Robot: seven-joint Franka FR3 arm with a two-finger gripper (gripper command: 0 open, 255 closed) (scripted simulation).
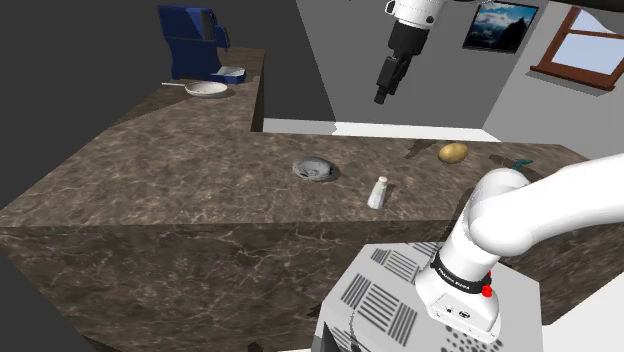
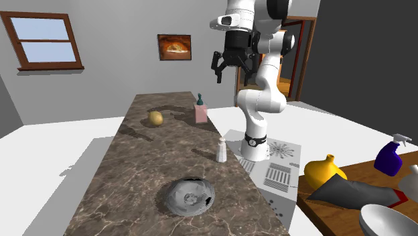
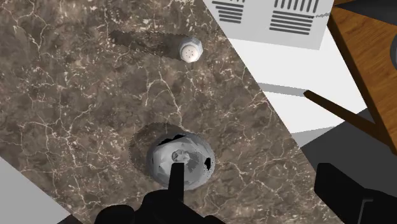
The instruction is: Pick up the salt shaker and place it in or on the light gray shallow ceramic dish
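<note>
While the black two-finger gripper (image 2: 234,75) hangs open and empty (high overhead), a white salt shaker (image 1: 378,193) stands near a grey shallow dish (image 1: 316,170).

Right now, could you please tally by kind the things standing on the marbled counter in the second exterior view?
Grey dish: 1
Salt shaker: 1
Potato: 1
Pink bottle: 1
Total: 4

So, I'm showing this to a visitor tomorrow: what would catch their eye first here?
The black hand hangs open high above the dark marbled counter. On the counter a small white salt shaker stands upright near the edge by the stand, and a grey shallow dish lies apart from it.
</note>
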